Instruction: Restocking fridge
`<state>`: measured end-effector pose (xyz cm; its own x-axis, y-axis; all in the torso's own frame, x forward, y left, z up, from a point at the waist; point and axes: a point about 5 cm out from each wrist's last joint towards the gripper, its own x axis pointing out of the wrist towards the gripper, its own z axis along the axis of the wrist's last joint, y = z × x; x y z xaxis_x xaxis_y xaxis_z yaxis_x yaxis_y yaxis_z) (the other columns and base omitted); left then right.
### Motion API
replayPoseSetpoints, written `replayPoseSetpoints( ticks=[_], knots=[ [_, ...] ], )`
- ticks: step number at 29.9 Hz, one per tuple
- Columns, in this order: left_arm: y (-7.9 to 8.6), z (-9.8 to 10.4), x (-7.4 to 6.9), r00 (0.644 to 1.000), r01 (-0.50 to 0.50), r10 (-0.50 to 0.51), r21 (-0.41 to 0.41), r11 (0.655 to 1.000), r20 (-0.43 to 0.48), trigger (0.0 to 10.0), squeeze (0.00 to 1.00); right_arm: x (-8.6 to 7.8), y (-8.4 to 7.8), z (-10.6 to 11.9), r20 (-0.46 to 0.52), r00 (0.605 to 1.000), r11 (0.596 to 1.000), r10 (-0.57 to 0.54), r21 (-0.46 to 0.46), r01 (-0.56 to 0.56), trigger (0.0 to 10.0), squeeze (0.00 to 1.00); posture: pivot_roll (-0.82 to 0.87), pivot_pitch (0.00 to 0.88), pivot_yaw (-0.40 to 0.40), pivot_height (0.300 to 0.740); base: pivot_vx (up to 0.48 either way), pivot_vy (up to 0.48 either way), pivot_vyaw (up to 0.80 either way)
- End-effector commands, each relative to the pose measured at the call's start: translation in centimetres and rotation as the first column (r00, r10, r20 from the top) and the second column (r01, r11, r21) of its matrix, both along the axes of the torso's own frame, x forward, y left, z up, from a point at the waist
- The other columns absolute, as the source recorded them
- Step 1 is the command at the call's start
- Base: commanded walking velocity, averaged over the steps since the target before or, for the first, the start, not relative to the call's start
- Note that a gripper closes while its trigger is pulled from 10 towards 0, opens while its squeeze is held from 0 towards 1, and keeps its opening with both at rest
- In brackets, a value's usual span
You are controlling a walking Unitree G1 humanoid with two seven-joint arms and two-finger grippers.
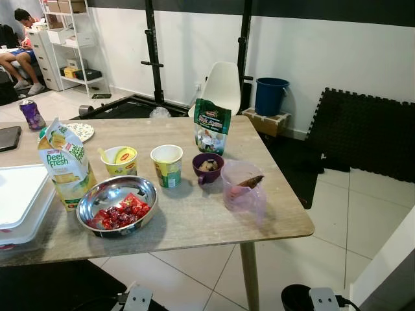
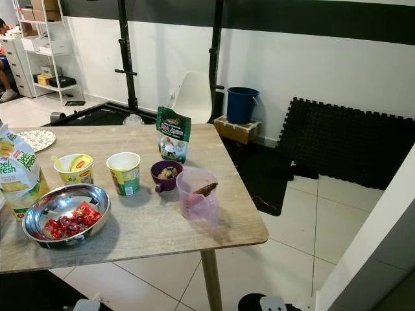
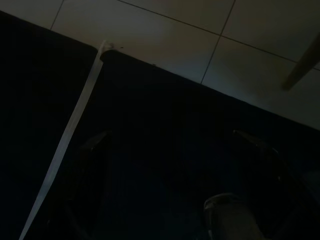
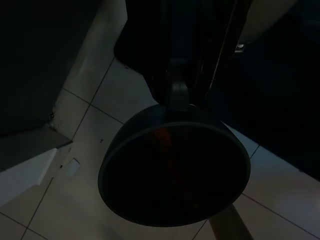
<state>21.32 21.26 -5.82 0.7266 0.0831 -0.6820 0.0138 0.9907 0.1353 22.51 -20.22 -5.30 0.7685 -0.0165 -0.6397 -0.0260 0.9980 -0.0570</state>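
Wooden table (image 1: 194,223) is fully loaded: bowl (image 1: 117,205) nr front edge, carton (image 1: 65,170) by left edge, cups (image 1: 167,165) mid, pouch (image 1: 211,126) nr back edge. Nothing stocked yet imo. Left arm hangs idle; right pincers hold a dark cup by its handle.

Landmark: steel bowl (image 1: 117,205) near the counter (image 1: 194,223) front edge. Bare strip btw bowl and edge, open to the right up to the pink jug (image 1: 242,186). Left blocked by juice carton (image 1: 65,165) and white box (image 1: 19,201). Behind bowl, a tight row: yellow cup (image 1: 120,161), green cup (image 1: 167,165), purple mug (image 1: 207,168); snack bag (image 1: 211,126) further back.
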Motion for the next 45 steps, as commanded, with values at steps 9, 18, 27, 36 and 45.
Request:
replayPoseSetpoints(
  ticks=[9,18,27,36,45],
  knots=[
    [0.34,0.13,0.01,1.000,0.002,-0.002,0.000,1.000,0.007,10.0,0.00,-0.47,0.05,-0.29,-0.012,1.000,1.000,-0.001,-0.005,0.001,10.0,0.00,-0.01,0.071,-0.010,0.740,0.000,0.000,0.00],
    [0.43,0.01,-0.21,1.000,-0.019,0.019,-0.006,1.000,0.003,10.0,0.00,-0.47,0.11,-0.33,-0.019,1.000,1.000,0.008,-0.009,-0.008,10.0,0.00,0.00,0.073,-0.017,0.740,0.000,0.000,0.00],
    [0.69,-0.09,-0.37,1.000,-0.029,0.029,0.003,1.000,-0.011,10.0,0.00,-0.24,0.35,-0.27,-0.026,0.999,1.000,0.019,0.004,-0.019,10.0,0.00,0.00,0.077,-0.018,0.740,0.000,0.000,0.00],
    [0.67,0.13,0.04,0.999,-0.033,0.033,0.001,0.999,-0.004,10.0,0.00,-0.74,0.54,-0.64,-0.047,0.999,1.000,0.014,0.021,-0.013,10.0,0.00,0.00,0.085,-0.019,0.740,0.000,0.000,0.00],
    [0.72,0.05,-0.13,0.999,-0.033,0.033,0.001,0.999,-0.009,10.0,0.00,-0.71,0.60,-0.66,-0.051,0.999,0.999,-0.004,0.035,0.006,10.0,0.00,-0.01,0.089,-0.006,0.740,0.000,0.000,0.00]
  ],
)
